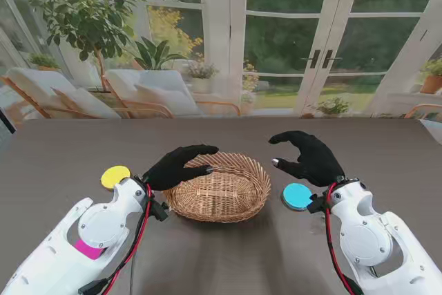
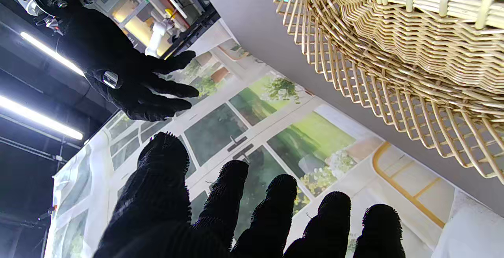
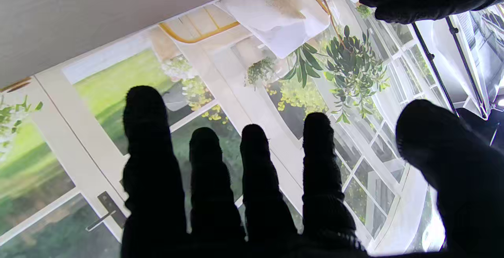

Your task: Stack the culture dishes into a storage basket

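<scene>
A woven wicker basket [image 1: 255, 183] stands at the table's middle, and I see nothing inside it. My left hand [image 1: 178, 166] hovers over its left rim, fingers spread, holding nothing. My right hand [image 1: 311, 158] floats to the basket's right, open and curled, empty. A blue dish [image 1: 298, 196] lies flat just nearer to me than the right hand. A yellow dish [image 1: 115, 176] lies left of the left hand. A magenta dish [image 1: 88, 249] peeks out from under the left forearm. The left wrist view shows the basket's weave [image 2: 413, 53] and the right hand [image 2: 134, 80].
The dark grey table top [image 1: 62, 150] runs wide to both sides and to the far edge, where a printed backdrop of windows, chairs and plants stands. Both white forearms rise from the near corners.
</scene>
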Robot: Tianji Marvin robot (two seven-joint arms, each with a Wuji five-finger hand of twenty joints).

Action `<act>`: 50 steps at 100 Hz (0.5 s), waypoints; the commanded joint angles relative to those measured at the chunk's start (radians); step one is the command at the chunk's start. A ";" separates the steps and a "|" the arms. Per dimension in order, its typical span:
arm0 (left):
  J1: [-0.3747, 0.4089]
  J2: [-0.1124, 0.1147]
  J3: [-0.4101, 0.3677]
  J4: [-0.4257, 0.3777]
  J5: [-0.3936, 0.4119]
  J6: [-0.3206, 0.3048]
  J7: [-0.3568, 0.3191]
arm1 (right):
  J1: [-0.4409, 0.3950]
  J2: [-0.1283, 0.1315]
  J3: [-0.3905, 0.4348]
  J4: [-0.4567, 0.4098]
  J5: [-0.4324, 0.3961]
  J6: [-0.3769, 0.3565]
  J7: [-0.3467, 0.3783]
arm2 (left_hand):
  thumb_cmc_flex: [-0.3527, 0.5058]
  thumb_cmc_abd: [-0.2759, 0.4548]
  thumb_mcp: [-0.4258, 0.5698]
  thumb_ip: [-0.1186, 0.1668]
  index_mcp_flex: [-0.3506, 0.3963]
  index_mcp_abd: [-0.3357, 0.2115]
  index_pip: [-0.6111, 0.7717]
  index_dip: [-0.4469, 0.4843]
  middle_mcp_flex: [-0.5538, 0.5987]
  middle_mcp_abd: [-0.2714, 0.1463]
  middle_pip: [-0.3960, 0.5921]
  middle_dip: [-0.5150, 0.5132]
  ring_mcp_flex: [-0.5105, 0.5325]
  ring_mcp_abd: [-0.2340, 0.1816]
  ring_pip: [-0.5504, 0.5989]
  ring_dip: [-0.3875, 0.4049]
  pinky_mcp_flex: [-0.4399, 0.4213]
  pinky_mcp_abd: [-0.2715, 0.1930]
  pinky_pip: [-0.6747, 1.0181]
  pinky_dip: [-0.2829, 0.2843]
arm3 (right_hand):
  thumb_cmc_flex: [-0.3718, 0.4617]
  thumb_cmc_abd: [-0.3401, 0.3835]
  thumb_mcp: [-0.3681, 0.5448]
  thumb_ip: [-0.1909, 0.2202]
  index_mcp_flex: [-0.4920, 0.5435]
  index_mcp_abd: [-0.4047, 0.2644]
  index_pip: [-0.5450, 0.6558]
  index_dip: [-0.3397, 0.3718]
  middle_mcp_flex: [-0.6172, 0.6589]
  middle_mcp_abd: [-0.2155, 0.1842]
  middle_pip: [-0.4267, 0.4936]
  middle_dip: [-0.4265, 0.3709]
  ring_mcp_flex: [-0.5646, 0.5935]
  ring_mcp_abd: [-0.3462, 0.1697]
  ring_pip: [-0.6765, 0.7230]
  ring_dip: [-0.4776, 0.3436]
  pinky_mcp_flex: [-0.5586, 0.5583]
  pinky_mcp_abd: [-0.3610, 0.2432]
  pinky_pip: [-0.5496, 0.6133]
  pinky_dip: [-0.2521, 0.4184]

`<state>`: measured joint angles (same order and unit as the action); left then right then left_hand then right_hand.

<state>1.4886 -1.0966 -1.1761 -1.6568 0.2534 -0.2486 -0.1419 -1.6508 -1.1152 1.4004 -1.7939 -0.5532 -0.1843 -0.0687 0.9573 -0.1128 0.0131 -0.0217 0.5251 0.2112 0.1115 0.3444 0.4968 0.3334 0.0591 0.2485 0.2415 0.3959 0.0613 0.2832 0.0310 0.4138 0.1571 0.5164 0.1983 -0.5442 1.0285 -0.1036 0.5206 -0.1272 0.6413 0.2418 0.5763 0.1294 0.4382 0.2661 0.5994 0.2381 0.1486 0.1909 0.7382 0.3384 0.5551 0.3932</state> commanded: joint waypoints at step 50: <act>0.032 0.001 -0.051 -0.036 0.160 0.041 0.023 | -0.010 -0.001 -0.005 -0.014 -0.002 -0.003 0.020 | -0.013 0.000 -0.018 0.020 -0.001 -0.030 -0.003 0.003 -0.006 -0.011 -0.006 0.006 0.035 0.004 0.011 0.017 0.038 -0.005 0.016 0.026 | -0.004 0.012 0.057 0.003 0.003 -0.006 -0.007 -0.011 0.021 -0.003 0.012 0.002 0.012 -0.003 0.009 0.013 -0.427 -0.002 -0.036 0.053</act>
<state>1.5174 -1.0962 -1.2126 -1.6852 0.4238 -0.2261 -0.1144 -1.6529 -1.1145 1.3973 -1.7992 -0.5541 -0.1845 -0.0617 0.9545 -0.1129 0.0131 -0.0217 0.5264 0.2105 0.1115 0.3444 0.4968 0.3332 0.0592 0.2485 0.2433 0.3959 0.0613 0.2837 0.0501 0.4135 0.1576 0.5237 0.1983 -0.5442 1.0285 -0.1035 0.5206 -0.1272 0.6413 0.2418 0.5763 0.1294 0.4382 0.2661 0.6073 0.2383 0.1510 0.1986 0.7382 0.3384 0.5532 0.4157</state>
